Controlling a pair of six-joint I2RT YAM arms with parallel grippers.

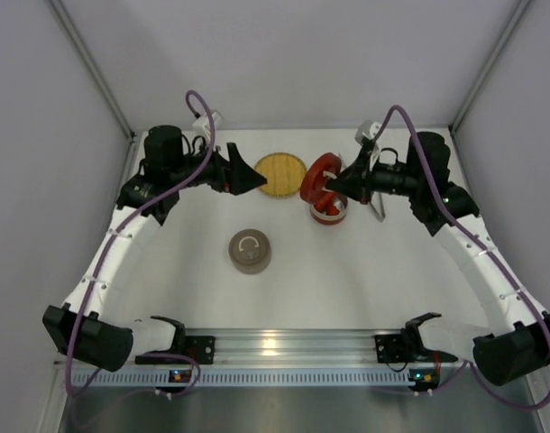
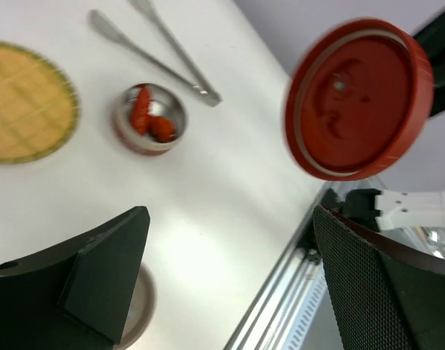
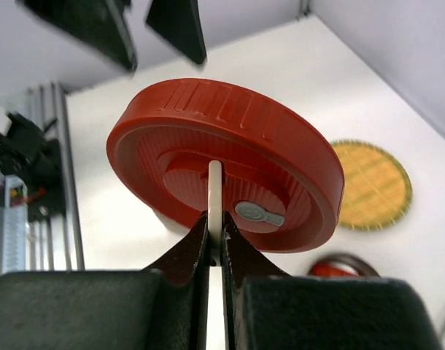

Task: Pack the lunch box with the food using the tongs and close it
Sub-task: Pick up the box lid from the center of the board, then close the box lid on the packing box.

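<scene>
The right gripper (image 3: 215, 232), pinched tight on the white tab of the red lid (image 3: 222, 157), holds the lid on edge in the air over the worktop (image 2: 230, 182). The left gripper (image 2: 230, 222) stands wide open and empty nearby. 2 red pieces of food (image 2: 149, 117) sit in the uncovered round lunch box (image 2: 180, 115). The tongs (image 2: 160, 51) lie on the worktop just beside it, and a yellow woven plate (image 2: 25, 102) is near.

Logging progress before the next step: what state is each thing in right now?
red lid, off the tin, held on edge.
tin, open, red food inside.
tongs, lying loose, unheld.
left gripper, open, empty.
right gripper, shut on the red lid.
</scene>
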